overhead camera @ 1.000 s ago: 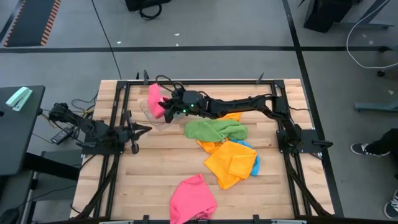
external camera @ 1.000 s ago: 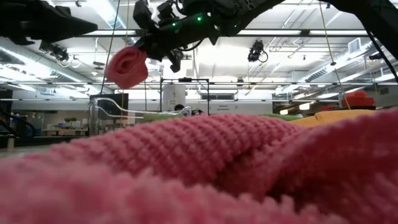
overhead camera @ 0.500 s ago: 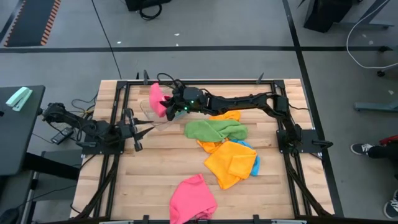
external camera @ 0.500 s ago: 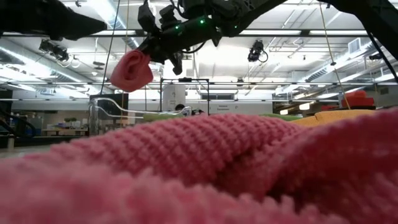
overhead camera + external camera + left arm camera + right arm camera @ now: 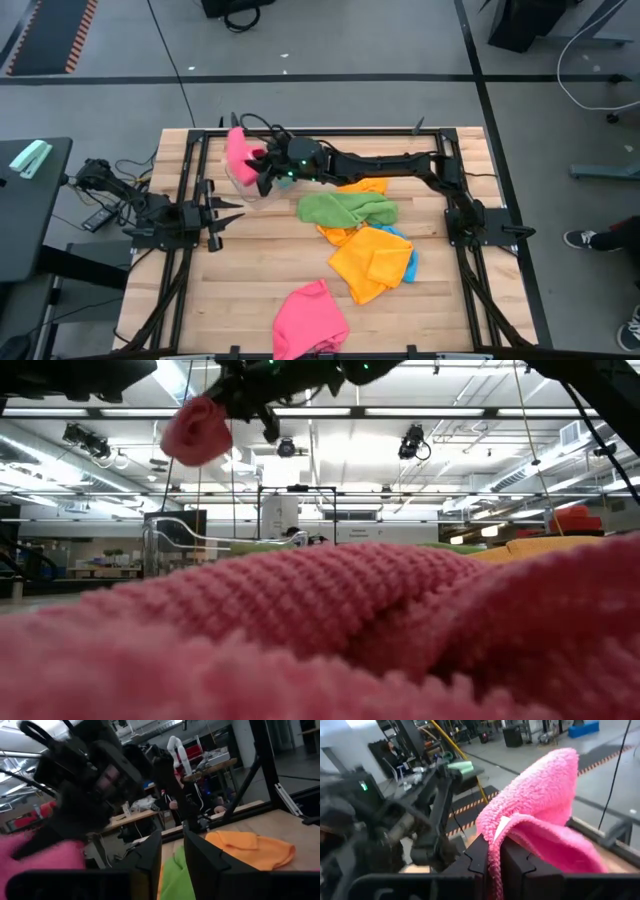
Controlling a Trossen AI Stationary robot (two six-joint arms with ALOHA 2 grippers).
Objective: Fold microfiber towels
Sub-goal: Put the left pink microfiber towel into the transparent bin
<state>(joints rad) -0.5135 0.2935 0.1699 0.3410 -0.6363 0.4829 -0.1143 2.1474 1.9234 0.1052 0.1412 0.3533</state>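
A clear plastic tub [image 5: 247, 185] stands near the far left of the table [image 5: 260, 270]; from above its walls are faint and whether anything lies inside cannot be told. Above it the right pincer [image 5: 262, 170] is clenched on a pink towel [image 5: 238, 156], which hangs bunched and doubled over, its soft looped pile plain in the right wrist view [image 5: 545, 815], the cloth pinched between the two dark fingers [image 5: 480, 855]. The left pincer [image 5: 222, 212] waits raised beside the tub at the table's left, its fingers [image 5: 200, 857] standing a little apart and holding nothing. On the table lie a crumpled green towel [image 5: 345, 209], orange towels [image 5: 370, 260] with a sky blue towel [image 5: 410, 262] peeking from under one, and a second pink towel [image 5: 308, 318] heaped at the near edge.
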